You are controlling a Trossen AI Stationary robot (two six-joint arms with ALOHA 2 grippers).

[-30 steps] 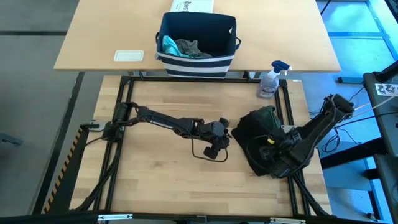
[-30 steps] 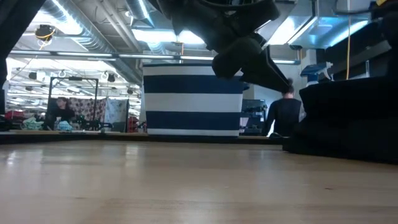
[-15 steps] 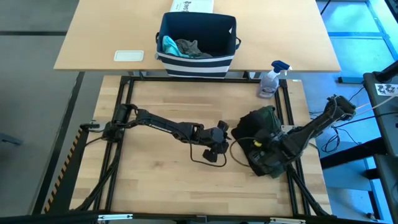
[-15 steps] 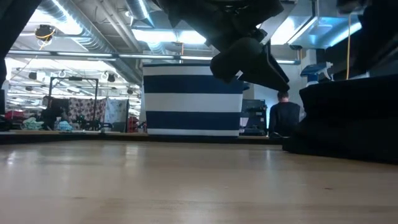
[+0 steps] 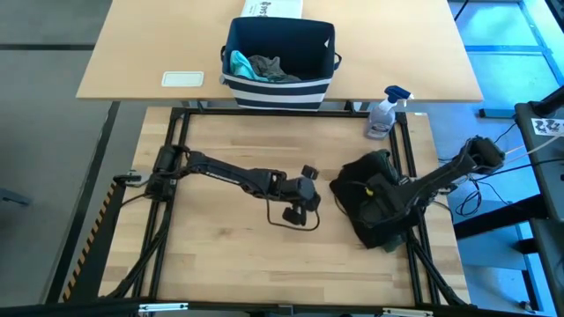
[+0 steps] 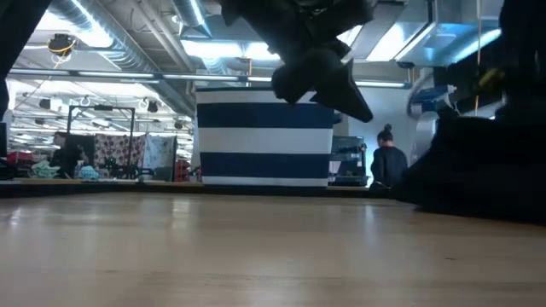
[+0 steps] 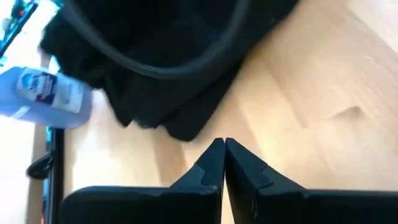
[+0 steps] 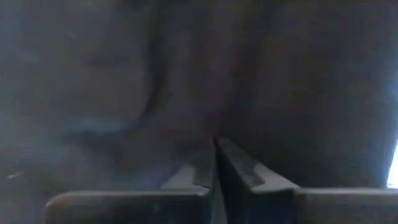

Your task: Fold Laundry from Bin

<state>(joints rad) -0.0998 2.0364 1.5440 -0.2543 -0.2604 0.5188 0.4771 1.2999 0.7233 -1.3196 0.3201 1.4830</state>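
A black T-shirt (image 5: 370, 220) lies crumpled on the table's right half, with an olive-green piece (image 5: 379, 159) showing at the heap's far edge. My right gripper (image 8: 215, 146) is down on the heap, shut, its tips buried in the black cloth. My left gripper (image 7: 224, 148) hovers over bare wood just left of the heap, shut and empty. The navy, white-striped bin (image 5: 279, 77) stands on the far table and holds a teal piece (image 5: 239, 62) and a grey piece (image 5: 269, 67). My right gripper has closed on the top of the black T-shirt (image 8: 214, 127) and pinches cloth at its fingertips. One layer or several, I cannot tell. The fingers come from above, slanting down from the table's right. The T-shirt lies slack on the table.
A spray bottle (image 5: 383, 111) stands at the table's far right corner, close to the heap. A white card (image 5: 182, 78) lies on the far table, left of the bin. Bare wood stretches across the table's left and near parts. People move about in the room beyond (image 6: 388, 162).
My right gripper has swung toward the table's left and sunk onto the black heap, rolling its wrist as it went. The heap stays where it was.
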